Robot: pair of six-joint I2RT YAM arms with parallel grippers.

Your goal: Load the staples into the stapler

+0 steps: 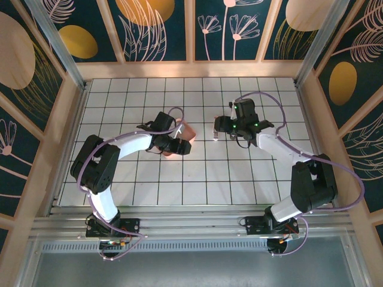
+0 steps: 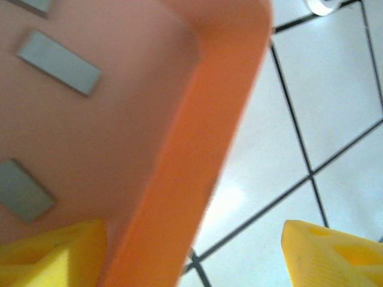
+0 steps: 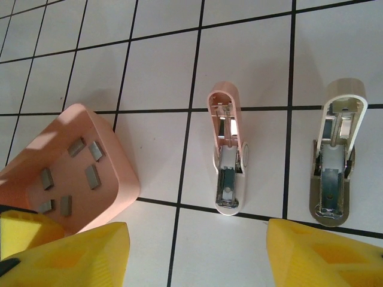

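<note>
Yellow fingertips (image 2: 51, 254) of the left pincer (image 2: 191, 257) are crowding the bottom of its wrist view, standing wide apart. One is sitting inside the pink tray (image 2: 203, 137) and the other outside it over the gridded table (image 2: 335, 119), so the tray's wall is running up between them without being clamped. The staples (image 2: 58, 63) are lying flat and loose on the tray floor, ahead of the inner finger and off to its side, and nothing is touching them.

The right pincer (image 3: 197, 257) is also gaping wide and carrying nothing. Straight ahead of it, between the lines of its two fingers, the pink stapler (image 3: 227, 156) is lying opened out with its metal channel showing. A second, beige stapler (image 3: 335, 156) is lying ahead of one finger, likewise opened. The tray is sitting ahead of the other finger, apart from both staplers.

The step in hand looks to be fetching a strip: the stapler is already open and no strip is lifted yet. Next, the left pincer would probably be shifting inward off the wall, centring over one strip, lowering to the floor and closing narrowly on its long edges. A strip this thin and flat is likely to slide away. It may instead be about to clamp the wall to steady the tray; I cannot tell which.
</note>
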